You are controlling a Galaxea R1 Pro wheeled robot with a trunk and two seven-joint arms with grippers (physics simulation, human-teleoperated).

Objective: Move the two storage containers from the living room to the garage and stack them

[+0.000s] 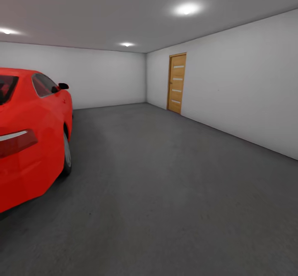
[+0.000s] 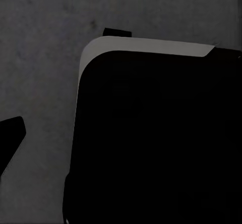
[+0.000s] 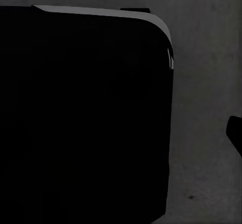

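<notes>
I'm in the garage: red car (image 1: 29,139) at left, wood door (image 1: 176,83) on rt wall, grey concrete floor (image 1: 165,193) ahead. Can't tell either end effector's opening from wrist cams.

You've got nothing to read here: no lettering, numbers or signs on the red car (image 1: 29,139), none on the wood-panelled door (image 1: 176,83), none on the white walls (image 1: 244,77), and the dark grey floor (image 1: 165,193) carries no markings either.
</notes>
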